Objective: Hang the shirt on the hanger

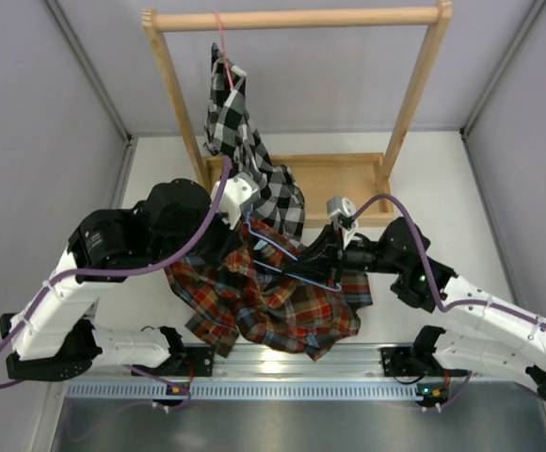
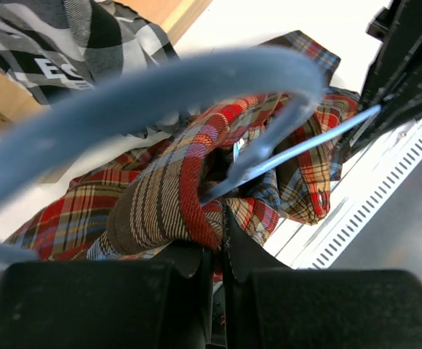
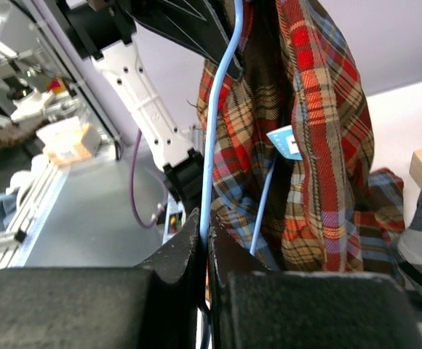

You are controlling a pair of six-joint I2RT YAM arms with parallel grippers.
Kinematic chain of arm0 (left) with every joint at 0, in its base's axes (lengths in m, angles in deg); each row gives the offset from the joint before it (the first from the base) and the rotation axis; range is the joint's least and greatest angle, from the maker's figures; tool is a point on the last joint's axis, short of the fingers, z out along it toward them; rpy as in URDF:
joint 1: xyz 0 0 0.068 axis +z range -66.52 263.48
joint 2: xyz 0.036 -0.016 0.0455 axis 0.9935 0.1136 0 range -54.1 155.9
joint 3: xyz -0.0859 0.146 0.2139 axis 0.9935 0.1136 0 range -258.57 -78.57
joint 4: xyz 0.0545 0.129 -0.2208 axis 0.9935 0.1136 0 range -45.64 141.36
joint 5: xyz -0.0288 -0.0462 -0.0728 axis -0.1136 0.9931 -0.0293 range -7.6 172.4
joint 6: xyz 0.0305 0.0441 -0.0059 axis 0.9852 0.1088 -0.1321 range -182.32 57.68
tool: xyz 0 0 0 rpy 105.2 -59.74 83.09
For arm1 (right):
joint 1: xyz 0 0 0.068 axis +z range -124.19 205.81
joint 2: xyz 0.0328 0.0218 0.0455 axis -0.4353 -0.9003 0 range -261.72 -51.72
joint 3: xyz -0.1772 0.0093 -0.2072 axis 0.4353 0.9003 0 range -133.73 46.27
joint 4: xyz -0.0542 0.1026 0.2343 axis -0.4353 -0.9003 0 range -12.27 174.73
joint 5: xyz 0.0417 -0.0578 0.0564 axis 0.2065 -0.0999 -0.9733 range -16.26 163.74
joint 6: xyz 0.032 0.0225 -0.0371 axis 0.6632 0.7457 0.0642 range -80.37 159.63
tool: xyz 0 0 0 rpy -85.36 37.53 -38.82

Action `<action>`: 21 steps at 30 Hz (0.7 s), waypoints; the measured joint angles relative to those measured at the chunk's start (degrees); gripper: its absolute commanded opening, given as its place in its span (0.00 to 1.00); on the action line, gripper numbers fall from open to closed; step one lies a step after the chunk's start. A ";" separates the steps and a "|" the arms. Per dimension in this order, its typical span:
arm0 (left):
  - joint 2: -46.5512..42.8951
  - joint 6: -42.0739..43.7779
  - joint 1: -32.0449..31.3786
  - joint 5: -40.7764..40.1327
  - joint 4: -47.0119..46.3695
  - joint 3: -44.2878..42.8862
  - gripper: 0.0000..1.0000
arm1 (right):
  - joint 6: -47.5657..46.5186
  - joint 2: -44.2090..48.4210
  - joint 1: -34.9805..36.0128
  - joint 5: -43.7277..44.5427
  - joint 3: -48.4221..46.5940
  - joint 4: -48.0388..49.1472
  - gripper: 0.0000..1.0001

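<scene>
Half done at most, by the look of it. Right end effector clamped on one wire of the light-blue hanger, jaws pressed together around it at bottom centre of the right wrist view. Left end effector apparently pinched on the plaid shirt, jaws almost touching with a red-edged fold caught between; not fully certain, being so close to the lens. Done so far, as a judgement: hanger brought into the garment, with a second run of wire passing down among the fabric just below a small blue label, and a thin wire poking out of the cloth at centre of the left wrist view. Left to do: seating both hanger shoulders inside the shirt shoulders and letting the cloth hang straight. None of that visible from above, only a bunched heap at lower centre of the top view, held high over the white worktop between the two arms, hanger wire crossing its upper part. Shirt caught in the left end effector and hanging just beside the right one, to the right of its jaws in its own view. Hanger hook not identifiable, possibly the blurred blue arc across the left wrist view. Checked shirt on the wooden rack at top of frame, not part of this.
</scene>
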 measured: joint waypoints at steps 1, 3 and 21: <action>0.02 -0.28 0.00 -0.46 -0.02 0.00 0.07 | 0.48 0.66 0.20 0.59 1.20 1.22 0.00; 0.28 -0.52 0.00 -1.07 -0.02 -0.02 0.14 | 1.38 1.27 1.01 2.10 3.56 4.68 0.00; -2.29 8.31 -0.07 -2.71 -4.04 -8.04 0.98 | 4.42 1.57 2.86 9.66 15.30 23.45 0.00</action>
